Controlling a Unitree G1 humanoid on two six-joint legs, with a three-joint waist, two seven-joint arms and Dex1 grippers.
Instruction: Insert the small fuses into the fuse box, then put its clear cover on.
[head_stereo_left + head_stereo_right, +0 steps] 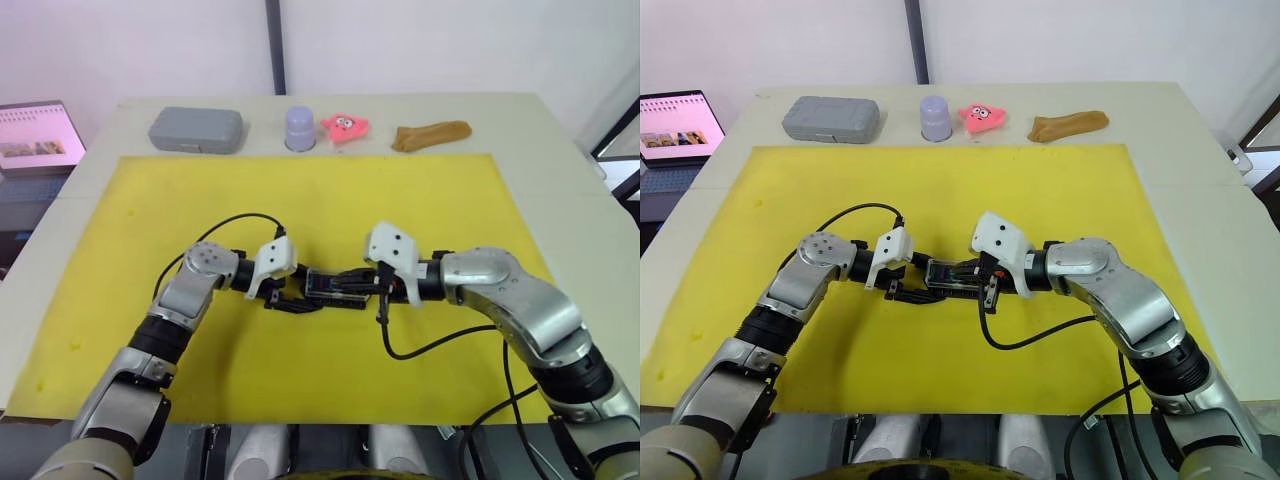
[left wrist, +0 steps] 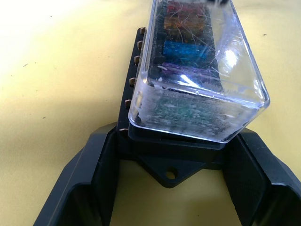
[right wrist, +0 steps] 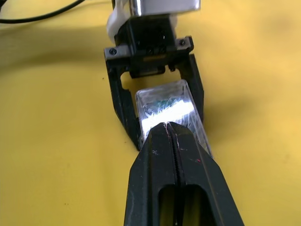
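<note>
The black fuse box (image 1: 335, 286) lies in the middle of the yellow mat (image 1: 330, 195), between my two grippers. The clear cover (image 2: 197, 66) sits on top of it. Through it the small fuses show in a row: green (image 2: 188, 110), purple (image 2: 181, 75), blue (image 2: 188, 52) and amber (image 2: 181, 23). My left gripper (image 2: 176, 141) holds the box's left end, one black finger (image 2: 101, 160) against each side of the base. My right gripper (image 3: 165, 127) is shut, and its joined fingertips rest on top of the cover.
Along the table's far edge stand a grey case (image 1: 196, 130), a lavender cup (image 1: 300, 128), a pink toy (image 1: 345, 126) and a brown lump (image 1: 431, 135). A laptop (image 1: 35, 135) sits off the table's left. Black cables loop from both wrists over the mat.
</note>
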